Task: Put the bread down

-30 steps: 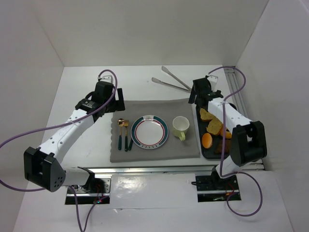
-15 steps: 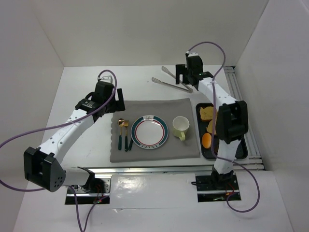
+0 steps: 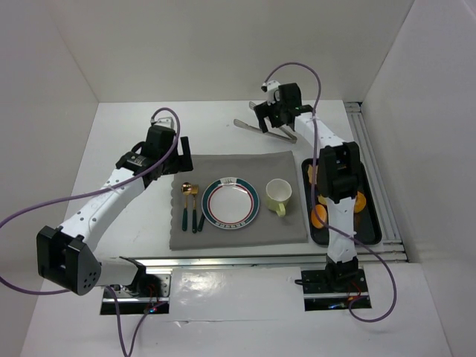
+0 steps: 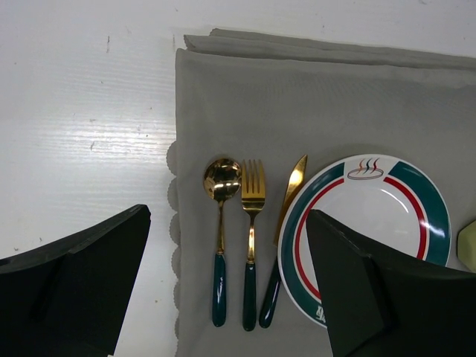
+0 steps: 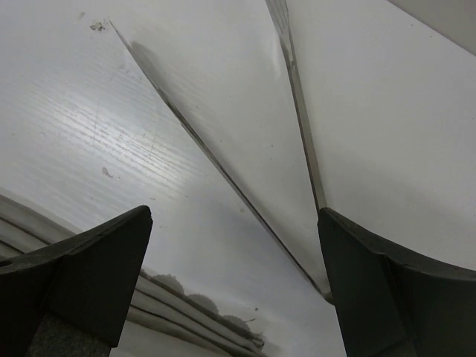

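The bread lies in the black tray [image 3: 372, 223] at the right. My right arm covers most of it, and only a tan edge [image 3: 312, 175] peeks out. My right gripper [image 3: 260, 119] [image 5: 234, 223] is open and empty. It hangs far back over the white table, beside the metal tongs [image 3: 256, 128]. My left gripper [image 3: 184, 152] [image 4: 227, 216] is also open and empty, above the back left of the grey placemat [image 3: 238, 234]. Below it lie the spoon [image 4: 220, 245], the fork [image 4: 251, 245] and the knife [image 4: 286, 223]. The striped plate [image 3: 230, 202] [image 4: 364, 223] sits mid-mat.
A pale green cup [image 3: 278, 195] stands right of the plate. Oranges [image 3: 318, 216] share the tray with the bread. White walls close in at the back and on both sides. The right wrist view shows the wall corner and the scalloped edge of the placemat [image 5: 193, 309].
My right arm has swung from over the tray to the back of the table by the tongs, its gripper open throughout. The left arm has not moved.
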### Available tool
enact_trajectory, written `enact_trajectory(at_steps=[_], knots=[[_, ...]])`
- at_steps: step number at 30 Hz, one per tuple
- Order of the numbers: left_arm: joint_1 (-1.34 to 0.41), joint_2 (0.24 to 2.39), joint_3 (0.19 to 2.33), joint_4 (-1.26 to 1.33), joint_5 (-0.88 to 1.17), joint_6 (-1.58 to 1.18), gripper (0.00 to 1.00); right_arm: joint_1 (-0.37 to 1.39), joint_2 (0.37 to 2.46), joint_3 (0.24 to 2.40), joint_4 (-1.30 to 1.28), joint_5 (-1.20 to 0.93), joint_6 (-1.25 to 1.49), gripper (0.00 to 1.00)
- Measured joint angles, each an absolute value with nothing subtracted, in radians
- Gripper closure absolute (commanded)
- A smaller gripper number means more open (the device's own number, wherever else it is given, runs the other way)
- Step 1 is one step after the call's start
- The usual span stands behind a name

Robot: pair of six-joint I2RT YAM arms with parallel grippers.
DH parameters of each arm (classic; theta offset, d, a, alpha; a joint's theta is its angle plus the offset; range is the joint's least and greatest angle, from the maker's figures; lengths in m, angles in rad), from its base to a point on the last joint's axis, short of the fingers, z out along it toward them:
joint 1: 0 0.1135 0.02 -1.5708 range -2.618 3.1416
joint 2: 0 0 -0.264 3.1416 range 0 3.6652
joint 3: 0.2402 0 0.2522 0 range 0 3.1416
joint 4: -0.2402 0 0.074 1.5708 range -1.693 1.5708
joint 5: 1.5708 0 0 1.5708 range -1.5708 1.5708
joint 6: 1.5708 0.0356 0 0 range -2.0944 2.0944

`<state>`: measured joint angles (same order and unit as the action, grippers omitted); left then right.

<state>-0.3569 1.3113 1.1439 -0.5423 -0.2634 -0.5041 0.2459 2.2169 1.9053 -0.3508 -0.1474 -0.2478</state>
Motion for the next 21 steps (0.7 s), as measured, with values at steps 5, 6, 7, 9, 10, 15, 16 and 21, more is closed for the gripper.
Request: enact_trajectory(at_steps=[5,6,7,9,10,15,16,21], knots=[[-0.357,1.315,1.144,-0.548,-0.264,-0.504,0.0,0.242,2.259,1.931,-0.355,-0.161,-0.298,0.0],[-0.357,1.318,1.144,-0.548,-0.264,-0.504,0.0,0.242,2.273,1.94,-0.355,-0.162,-0.308,0.0],[-0.357,1.32,1.145,-0.55,-0.264,-0.503,0.0,0.242,2.286,1.949,-0.355,-0.16,-0.316,0.0],[-0.357,1.326,1.146,-0.552,-0.265,-0.503,0.0,0.242,2.312,1.957,-0.355,-0.153,-0.339,0.0],[-0.357,1.328,1.146,-0.554,-0.265,-0.503,0.0,0.242,2.322,1.957,-0.356,-0.147,-0.35,0.0],[-0.357,1.35,1.156,-0.559,-0.267,-0.502,0.0,0.242,2.338,1.938,-0.342,-0.118,-0.411,0.0],[-0.357,1.354,1.16,-0.561,-0.268,-0.503,0.0,0.242,2.338,1.935,-0.337,-0.109,-0.421,0.0],[-0.357,1.382,1.179,-0.564,-0.268,-0.502,0.0,0.241,2.353,1.937,-0.33,-0.081,-0.474,0.0]])
